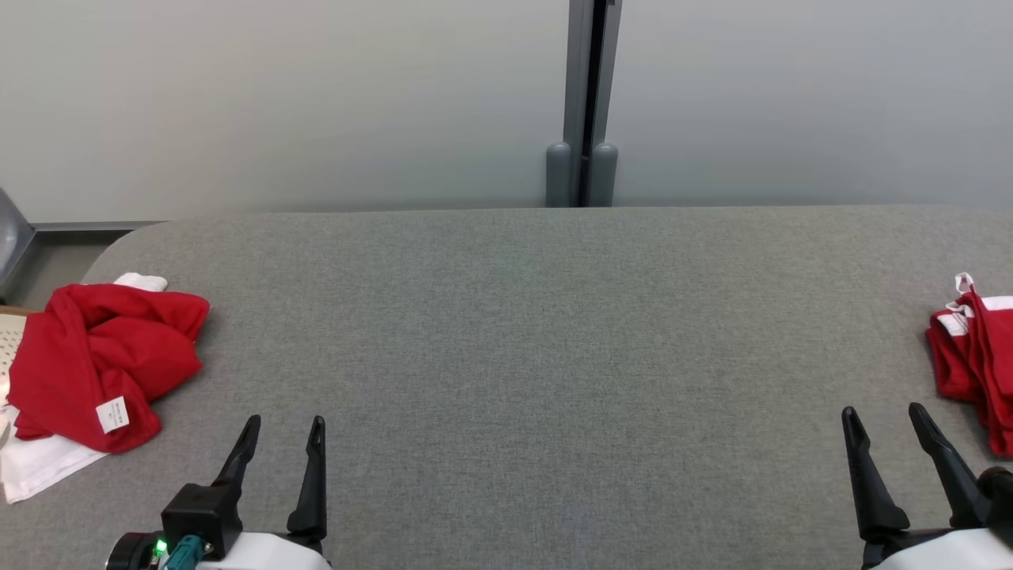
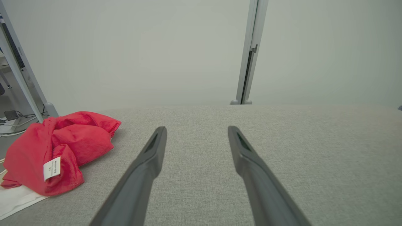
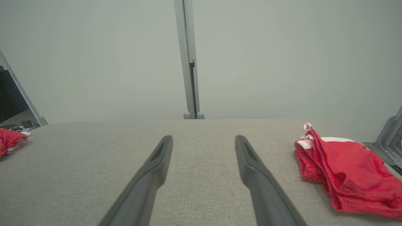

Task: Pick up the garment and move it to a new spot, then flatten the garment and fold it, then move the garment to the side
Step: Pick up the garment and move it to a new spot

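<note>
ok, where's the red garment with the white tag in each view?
Head view: red garment far left.
Left wrist view: red garment lower left.
Right wrist view: red garment at left edge, cut off.
Shared landmark: grey wall post, near top centre in each.

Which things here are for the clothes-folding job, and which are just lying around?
For the job: crumpled red garment; left tool and right tool, both open and empty; grey table.

Just lying about: white cloth under that garment; grey post behind the table; red-and-white bundle at the right edge, though it may be another garment to fold.
</note>
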